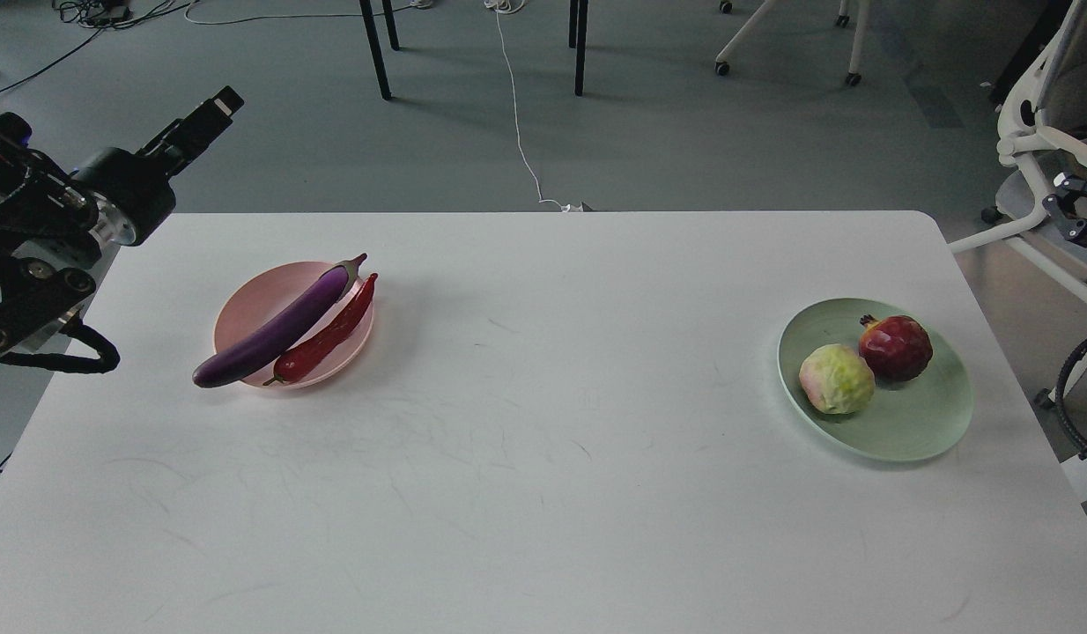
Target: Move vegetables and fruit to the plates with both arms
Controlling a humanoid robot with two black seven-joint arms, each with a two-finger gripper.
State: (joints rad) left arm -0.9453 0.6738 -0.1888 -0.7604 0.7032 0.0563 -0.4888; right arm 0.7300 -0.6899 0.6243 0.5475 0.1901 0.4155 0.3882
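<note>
The purple eggplant [275, 331] lies slanted across the pink plate [248, 306] at the table's left, its blunt end overhanging the plate's near rim. The red chili pepper [328, 335] lies beside it on the same plate. The pomegranate [896, 347] and the yellow-green fruit [836, 379] sit side by side on the mint green plate [913, 423] at the right. My left gripper [210, 113] is raised beyond the table's far left corner, holding nothing; its fingers cannot be told apart. My right gripper [1081, 216] shows small and dark at the right edge, off the table.
The white table [543, 458] spans the view. A white office chair [1046, 141] stands by the right edge. Table legs [376, 48], chair castors and a white cable [519, 123] lie on the grey floor beyond.
</note>
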